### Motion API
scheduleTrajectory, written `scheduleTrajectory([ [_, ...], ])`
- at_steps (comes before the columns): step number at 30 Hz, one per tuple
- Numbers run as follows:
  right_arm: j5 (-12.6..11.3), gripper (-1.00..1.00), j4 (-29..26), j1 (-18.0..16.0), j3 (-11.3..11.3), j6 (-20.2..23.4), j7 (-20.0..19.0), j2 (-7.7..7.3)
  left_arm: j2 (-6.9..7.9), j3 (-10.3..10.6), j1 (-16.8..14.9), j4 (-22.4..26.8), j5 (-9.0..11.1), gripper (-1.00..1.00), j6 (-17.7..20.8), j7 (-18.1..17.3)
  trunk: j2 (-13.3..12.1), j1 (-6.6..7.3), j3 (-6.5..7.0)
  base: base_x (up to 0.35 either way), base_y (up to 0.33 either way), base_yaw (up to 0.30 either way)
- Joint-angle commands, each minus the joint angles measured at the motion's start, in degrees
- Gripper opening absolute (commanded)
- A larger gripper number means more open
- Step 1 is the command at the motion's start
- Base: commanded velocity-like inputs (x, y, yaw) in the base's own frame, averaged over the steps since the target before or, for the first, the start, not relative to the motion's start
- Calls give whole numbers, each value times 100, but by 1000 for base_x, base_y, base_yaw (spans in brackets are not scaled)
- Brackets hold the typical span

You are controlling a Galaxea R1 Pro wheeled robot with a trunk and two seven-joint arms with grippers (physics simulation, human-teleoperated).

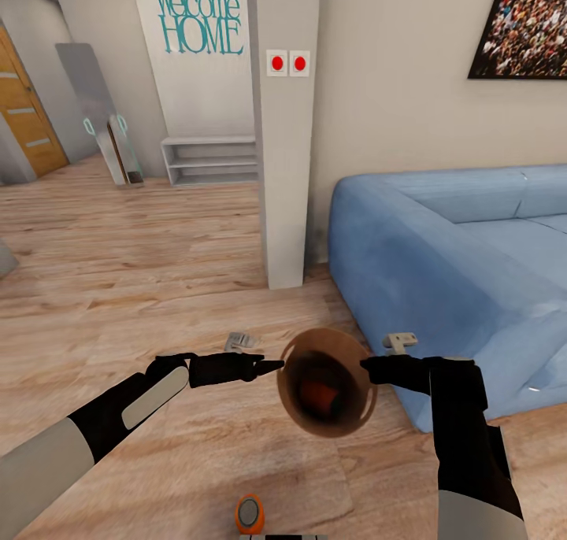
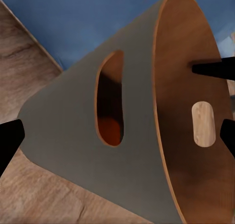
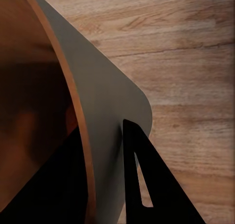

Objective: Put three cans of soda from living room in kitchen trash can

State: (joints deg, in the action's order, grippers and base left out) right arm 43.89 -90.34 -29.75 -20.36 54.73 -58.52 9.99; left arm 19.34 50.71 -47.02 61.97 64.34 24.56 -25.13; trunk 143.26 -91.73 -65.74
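Nearest me, at the bottom edge of head cam, an orange can [image 1: 250, 515] stands up, silver top showing, just ahead of the base. Next out, I've got the bin [image 1: 327, 381] held up off the wood floor [image 1: 118, 272] between both arms, mouth tipped toward the cam. Another orange can [image 1: 317, 396] sits inside at the bottom.

R gripper [image 3: 105, 175] is clamped on the bin's rim, one finger inside the wall, one outside. L gripper [image 1: 272, 365] has its tip at the rim's opposite side; in L wrist cam its fingers [image 2: 10, 140] are spread wide w/ the bin [image 2: 68, 136] between them, so not closed, and can't tell if they touch.

Sofa [image 1: 441, 241] is just beside the bin on my right. Behind it a grey pillar [image 1: 283, 154] w/ two red buttons [image 1: 287, 63], farther back a low white shelf [image 1: 211, 160] under a "Welcome HOME" sign [image 1: 199, 19].
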Motion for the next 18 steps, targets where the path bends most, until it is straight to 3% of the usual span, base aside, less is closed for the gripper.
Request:
scheduleTrajectory([
  [1,-100,-100,-1,-3,5,56,-22,1,0,0,0,0,0,100,3,0,0,1,1,0,0,0],
  [18,-107,-100,-1,-2,-3,75,-27,1,27,0,0,0,-1,100,5,-9,0,1,1,0,0,0],
])
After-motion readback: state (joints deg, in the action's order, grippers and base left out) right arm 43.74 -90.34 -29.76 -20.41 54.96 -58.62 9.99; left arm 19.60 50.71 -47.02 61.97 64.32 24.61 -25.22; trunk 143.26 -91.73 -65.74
